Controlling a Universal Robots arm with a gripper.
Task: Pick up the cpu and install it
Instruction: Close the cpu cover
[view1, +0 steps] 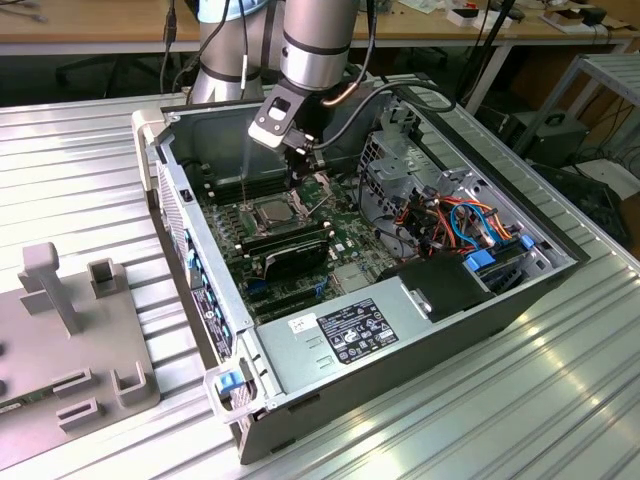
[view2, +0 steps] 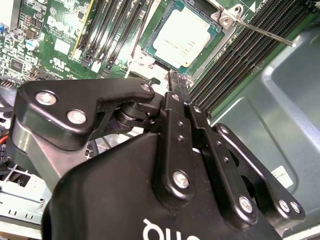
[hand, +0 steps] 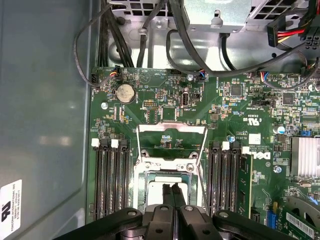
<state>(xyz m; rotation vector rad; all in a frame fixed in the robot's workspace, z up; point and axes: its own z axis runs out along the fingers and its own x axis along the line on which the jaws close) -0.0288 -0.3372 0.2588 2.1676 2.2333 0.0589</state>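
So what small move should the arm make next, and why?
Probably nudge the hinged metal frame down over the chip. The chip already sits in its socket, the frame stands open, and the shut gripper hovers empty at the socket's edge.

The exterior view stands high outside the open grey metal computer case (view1: 420, 385), looking obliquely down into it. My first wrist view faces straight down along my black gripper (hand: 172, 189) onto the green motherboard (hand: 165, 100), close. My second wrist view slants nearer; both wrist views share the silver-lidded cpu (view2: 182, 37).
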